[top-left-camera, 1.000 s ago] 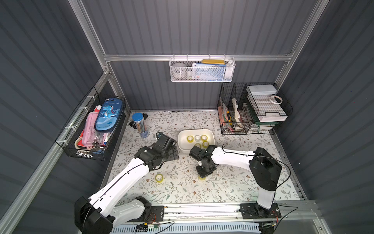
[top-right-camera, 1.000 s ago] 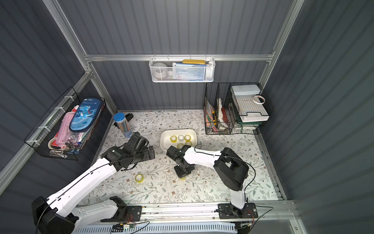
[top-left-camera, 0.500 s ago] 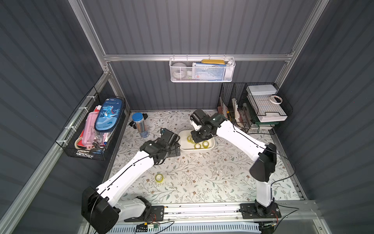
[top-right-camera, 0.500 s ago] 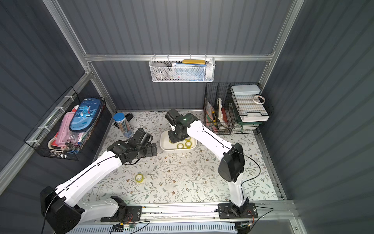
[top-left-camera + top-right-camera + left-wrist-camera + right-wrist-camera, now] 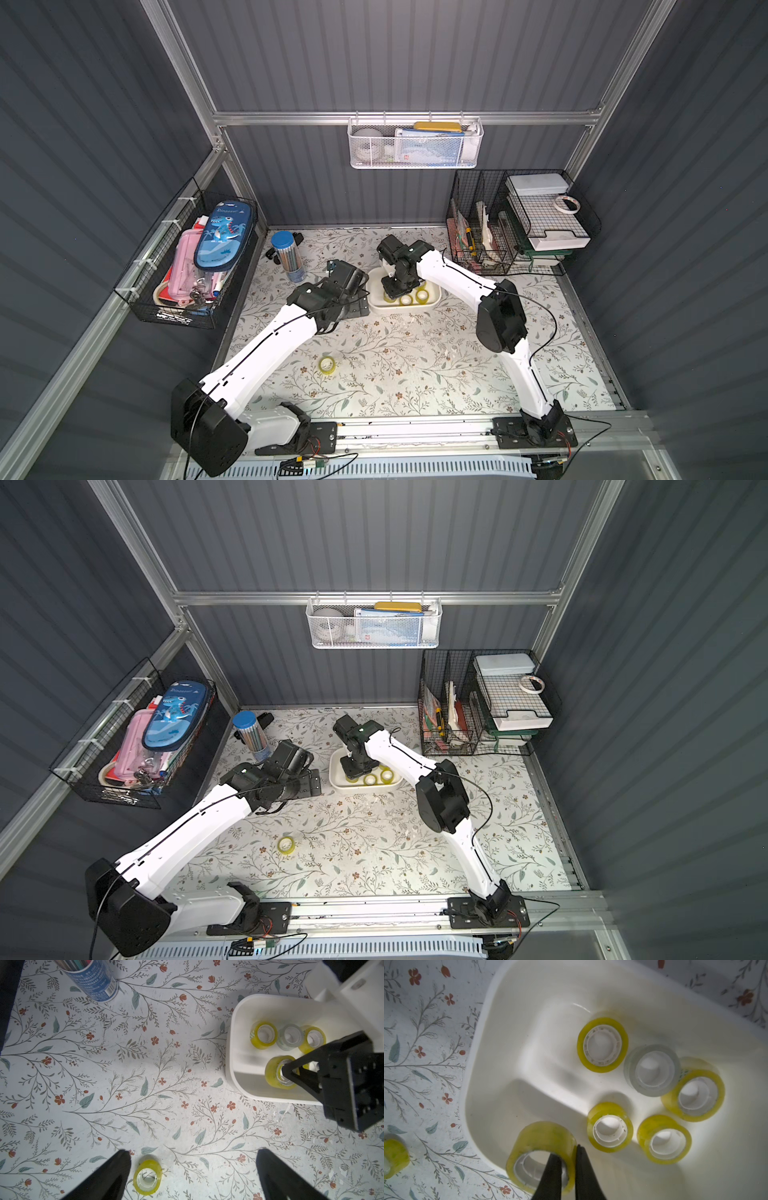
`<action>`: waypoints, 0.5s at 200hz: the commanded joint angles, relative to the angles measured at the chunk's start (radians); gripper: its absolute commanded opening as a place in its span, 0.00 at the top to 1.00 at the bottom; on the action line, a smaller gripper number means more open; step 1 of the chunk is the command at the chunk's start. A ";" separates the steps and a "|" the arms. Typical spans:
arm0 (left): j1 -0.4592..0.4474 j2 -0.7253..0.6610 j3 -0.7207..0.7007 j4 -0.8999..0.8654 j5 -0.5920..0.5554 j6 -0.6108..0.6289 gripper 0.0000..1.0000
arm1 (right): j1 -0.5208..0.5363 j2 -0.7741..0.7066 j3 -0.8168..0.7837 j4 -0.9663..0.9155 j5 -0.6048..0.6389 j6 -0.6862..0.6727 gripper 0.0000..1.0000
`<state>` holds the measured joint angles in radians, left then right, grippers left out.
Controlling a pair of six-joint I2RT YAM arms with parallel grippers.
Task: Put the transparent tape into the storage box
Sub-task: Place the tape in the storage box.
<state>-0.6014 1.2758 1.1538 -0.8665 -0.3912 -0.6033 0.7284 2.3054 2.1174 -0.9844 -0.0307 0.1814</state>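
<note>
The left claw point(image 5: 192, 1154) is hanging wide open and empty over the floral table point(image 5: 415, 365), left of centre in both top views. One yellow loose roll of transparent tape point(image 5: 327, 364) point(image 5: 286, 845) is lying flat at lower centre, apart from that claw and outside the storage box point(image 5: 529, 1053). Moving right, the box is sitting at mid-frame and is already holding five rolls, four yellow and one colourless roll point(image 5: 652, 1070). The right claw point(image 5: 566, 1152) is reaching into it, clenched on the wall of a sixth roll point(image 5: 542, 1136), with one finger through the core. Whether that roll is touching the box floor I cannot tell. The drop-off seems to be under way. The next move is calling for this roll to be released, then the loose one fetched.
</note>
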 commanded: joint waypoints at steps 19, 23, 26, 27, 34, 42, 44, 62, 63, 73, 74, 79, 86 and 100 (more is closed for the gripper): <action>0.014 0.015 0.035 -0.023 -0.021 0.007 0.01 | -0.004 0.027 -0.027 0.060 0.000 -0.020 1.00; 0.014 0.018 0.038 -0.022 -0.022 0.008 0.01 | -0.004 0.029 -0.027 0.061 0.002 -0.019 1.00; 0.014 0.019 0.039 -0.020 -0.021 0.009 0.01 | -0.004 0.029 -0.027 0.061 0.005 -0.019 1.00; 0.015 0.020 0.039 -0.019 -0.021 0.010 0.01 | -0.005 0.030 -0.028 0.061 0.007 -0.019 1.00; 0.016 0.022 0.040 -0.009 -0.021 0.014 0.01 | -0.006 0.032 -0.028 0.064 0.009 -0.020 1.00; 0.018 0.025 0.041 0.000 -0.018 0.018 0.01 | -0.006 0.035 -0.027 0.065 0.012 -0.022 1.00; 0.018 0.025 0.041 0.003 -0.017 0.020 0.01 | -0.005 0.035 -0.027 0.065 0.013 -0.023 1.00; 0.021 0.039 0.054 0.014 -0.012 0.032 0.01 | -0.006 0.034 -0.035 0.073 0.019 -0.021 1.00; 0.021 0.041 0.054 0.014 -0.011 0.032 0.01 | -0.006 0.035 -0.035 0.072 0.020 -0.022 1.00; 0.025 0.054 0.068 0.012 -0.006 0.042 0.01 | -0.006 0.034 -0.039 0.075 0.020 -0.019 1.00; 0.026 0.056 0.069 0.011 -0.005 0.044 0.01 | -0.006 0.034 -0.038 0.074 0.020 -0.018 1.00; 0.027 0.061 0.076 0.011 -0.004 0.047 0.01 | -0.006 0.034 -0.041 0.077 0.020 -0.017 1.00; 0.028 0.067 0.085 0.012 0.000 0.053 0.01 | -0.006 0.033 -0.043 0.078 0.022 -0.015 1.00; 0.029 0.070 0.097 0.014 0.000 0.060 0.01 | -0.006 0.031 -0.047 0.082 0.023 -0.011 1.00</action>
<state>-0.5804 1.3338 1.2118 -0.8562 -0.3939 -0.5793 0.7235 2.3291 2.0853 -0.9123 -0.0223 0.1669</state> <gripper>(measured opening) 0.994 0.118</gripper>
